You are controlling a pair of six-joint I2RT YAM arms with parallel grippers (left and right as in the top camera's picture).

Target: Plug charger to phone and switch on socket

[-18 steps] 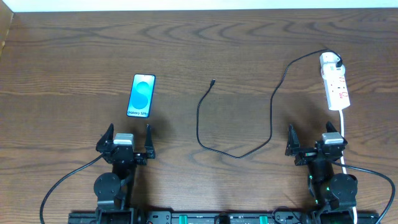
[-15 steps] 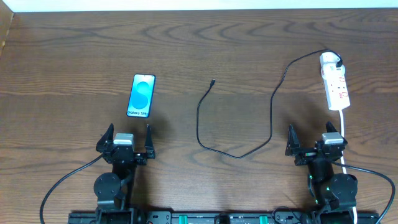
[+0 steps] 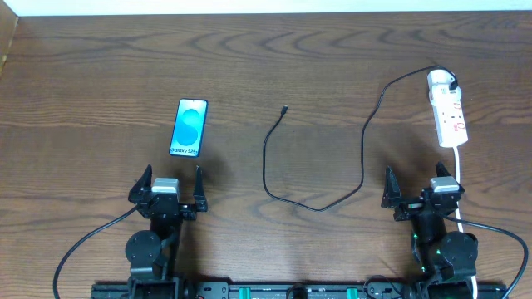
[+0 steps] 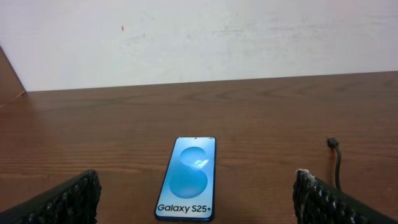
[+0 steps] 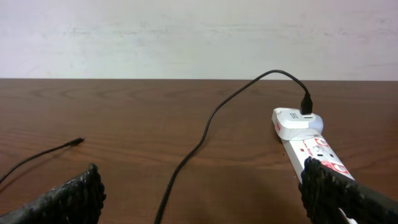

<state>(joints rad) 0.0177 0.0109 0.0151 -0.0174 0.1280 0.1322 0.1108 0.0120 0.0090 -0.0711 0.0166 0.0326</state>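
Observation:
The phone (image 3: 189,128) lies flat on the table at left, its blue screen up. It shows just ahead of the open left gripper (image 3: 172,178) in the left wrist view (image 4: 187,178). The charger cable (image 3: 363,149) loops over the table's middle; its connector tip (image 3: 284,109) lies free, also in the left wrist view (image 4: 333,143) and the right wrist view (image 5: 78,141). Its white plug (image 3: 440,80) sits in the far end of the socket strip (image 3: 450,118). The right gripper (image 3: 413,180) is open and empty, with the socket (image 5: 311,147) ahead to its right.
The socket's white lead (image 3: 459,178) runs down past the right arm. The table's left edge (image 3: 7,50) and back edge are bounded by light surfaces. Both arm bases stand at the front edge.

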